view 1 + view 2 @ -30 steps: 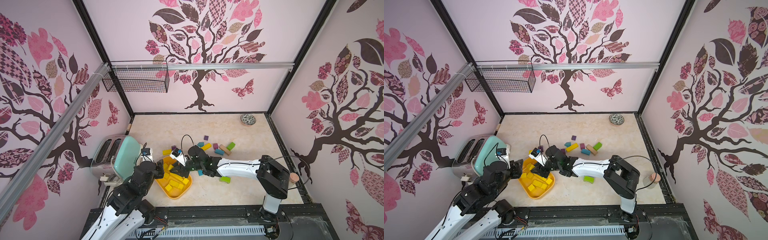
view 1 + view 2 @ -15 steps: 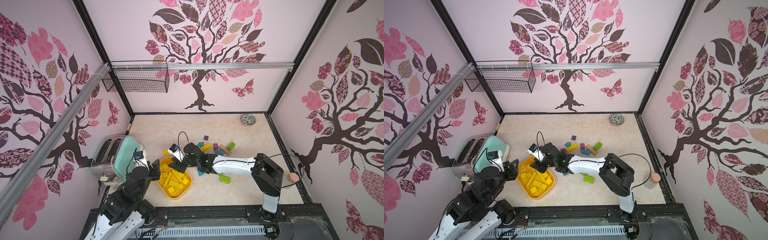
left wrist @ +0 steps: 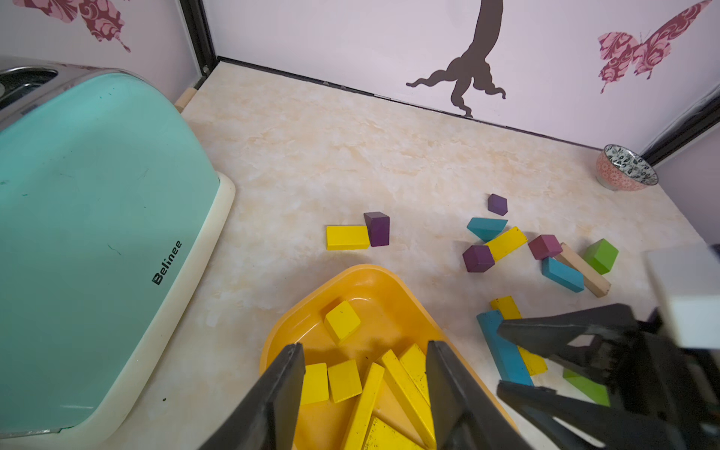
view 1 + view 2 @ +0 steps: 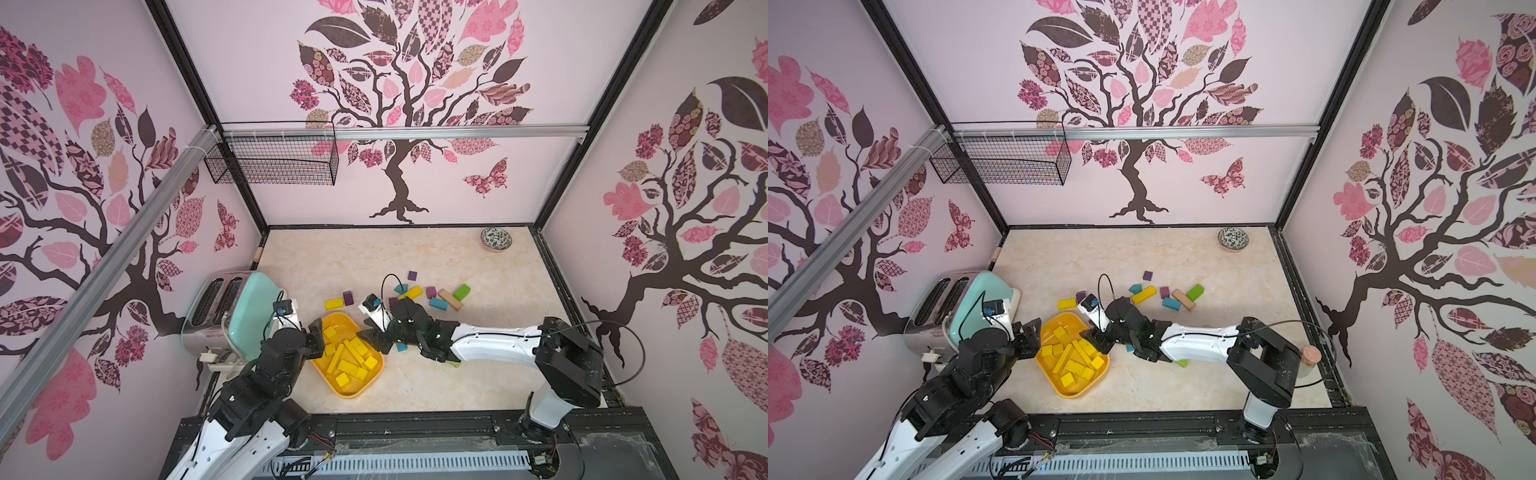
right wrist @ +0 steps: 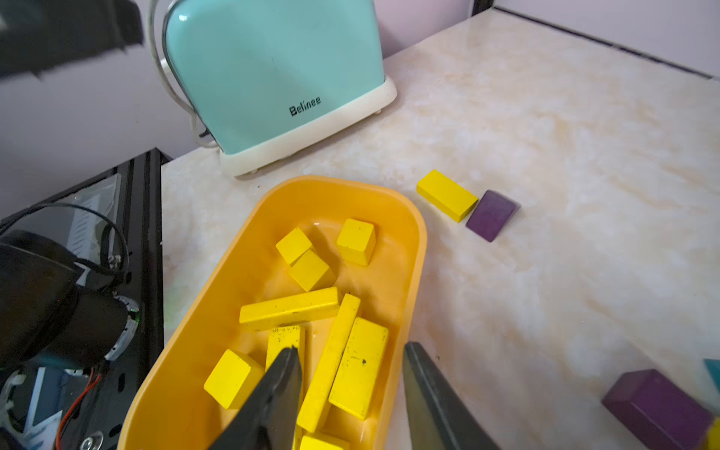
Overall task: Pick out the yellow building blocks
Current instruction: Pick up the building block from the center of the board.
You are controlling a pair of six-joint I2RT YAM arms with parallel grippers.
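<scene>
Several yellow building blocks (image 4: 348, 356) (image 5: 356, 240) lie in the orange-yellow tray (image 4: 351, 392) (image 4: 1076, 393) at the front left. One yellow block (image 4: 334, 304) (image 3: 346, 237) rests on the table behind the tray beside a purple block. A yellow bar (image 4: 412, 292) (image 3: 505, 242) lies among the coloured blocks, and another (image 3: 505, 307) lies beside a teal bar. My left gripper (image 4: 316, 332) (image 3: 364, 346) hangs open and empty over the tray's left end. My right gripper (image 4: 371, 337) (image 5: 349, 348) (image 3: 506, 358) stands open and empty at the tray's right rim.
A mint toaster (image 4: 245, 309) stands at the tray's left. Purple, teal and green blocks and a pale wooden bar (image 4: 450, 300) are scattered behind my right arm. A patterned bowl (image 4: 496, 240) sits at the back right; a corked jar (image 4: 1310, 358) stands at the right edge.
Both grippers' jaws have widened a little. My left arm has hardly moved. My right gripper moved right from over the tray's inside to its right rim.
</scene>
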